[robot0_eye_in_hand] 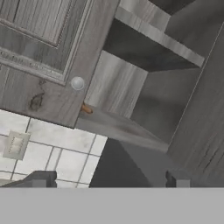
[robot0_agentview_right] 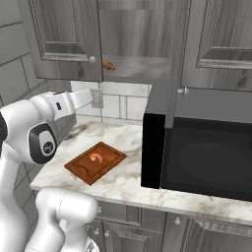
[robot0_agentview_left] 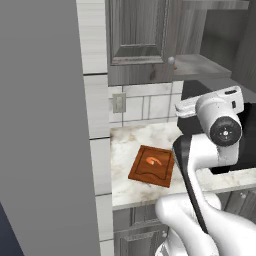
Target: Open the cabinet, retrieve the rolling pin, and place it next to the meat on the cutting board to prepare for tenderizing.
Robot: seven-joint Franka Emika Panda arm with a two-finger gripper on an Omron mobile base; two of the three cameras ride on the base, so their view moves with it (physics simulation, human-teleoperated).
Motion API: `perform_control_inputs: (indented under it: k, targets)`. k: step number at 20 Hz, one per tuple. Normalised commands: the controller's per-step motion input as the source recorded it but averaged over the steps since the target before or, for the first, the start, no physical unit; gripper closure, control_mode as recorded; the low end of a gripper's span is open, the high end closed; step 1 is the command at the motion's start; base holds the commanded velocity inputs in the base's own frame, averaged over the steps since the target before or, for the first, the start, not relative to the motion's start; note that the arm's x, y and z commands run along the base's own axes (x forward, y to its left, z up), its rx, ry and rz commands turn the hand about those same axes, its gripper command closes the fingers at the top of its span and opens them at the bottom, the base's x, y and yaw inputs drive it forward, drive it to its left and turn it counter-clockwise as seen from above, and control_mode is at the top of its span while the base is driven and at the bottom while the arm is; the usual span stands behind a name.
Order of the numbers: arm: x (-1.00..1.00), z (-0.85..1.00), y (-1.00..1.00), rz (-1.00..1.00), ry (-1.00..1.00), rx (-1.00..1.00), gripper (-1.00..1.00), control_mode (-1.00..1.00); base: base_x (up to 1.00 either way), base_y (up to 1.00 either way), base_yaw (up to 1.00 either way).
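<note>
Simulated kitchen, white robot arm working in front of a grey wall cabinet (robot0_agentview_right: 133,29) above a marble counter (robot0_agentview_right: 123,182). One cabinet door is already standing open, w/ the shelf inside exposed; the left door (robot0_agentview_right: 59,34) is staying shut, its round knob (robot0_eye_in_hand: 77,82) showing in the hand view.

The rolling pin (robot0_agentview_right: 108,64) is lying on the shelf, mostly hidden behind the shut left door. A brown tip is poking out past the door edge, seen in the right base view & in the hand view (robot0_eye_in_hand: 86,109). How far back it runs can't be told.

The claw (robot0_eye_in_hand: 107,178) is pointing up toward the shelf opening, fingers spread wide, nothing between them, well apart from the pin.

Down on the counter, a reddish cutting board (robot0_agentview_left: 152,165) is carrying the small orange meat (robot0_agentview_left: 153,160), sitting toward the board's middle. A black microwave (robot0_agentview_right: 206,157) is standing just right of the board.

Step in hand, as I judge it: reaching in for the pin. To do it well:
- keep fingers wide until they're straddling the exposed end
- approach from the open side, staying clear of the shut door's edge & knob
- grip on the thicker body if reachable, not the tapered tip, since it's likely to slip or roll
- draw it out sideways along the shelf before lowering.
</note>
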Motion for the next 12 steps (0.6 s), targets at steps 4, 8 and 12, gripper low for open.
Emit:
perform_control_inputs:
  k: [4, 8, 12]
  targets:
    - [0.02, 0.19, 0.54, 0.11, -0.21, 0.15, -1.0, -1.0, 0.0, 0.0, 0.0]
    - [0.08, 0.43, 0.14, 0.08, -0.17, 0.1, -1.0, -1.0, 0.0, 0.0, 0.0]
    - [0.13, 0.48, 0.0, 0.04, -0.1, 0.06, -1.0, -1.0, 0.0, 0.0, 0.0]
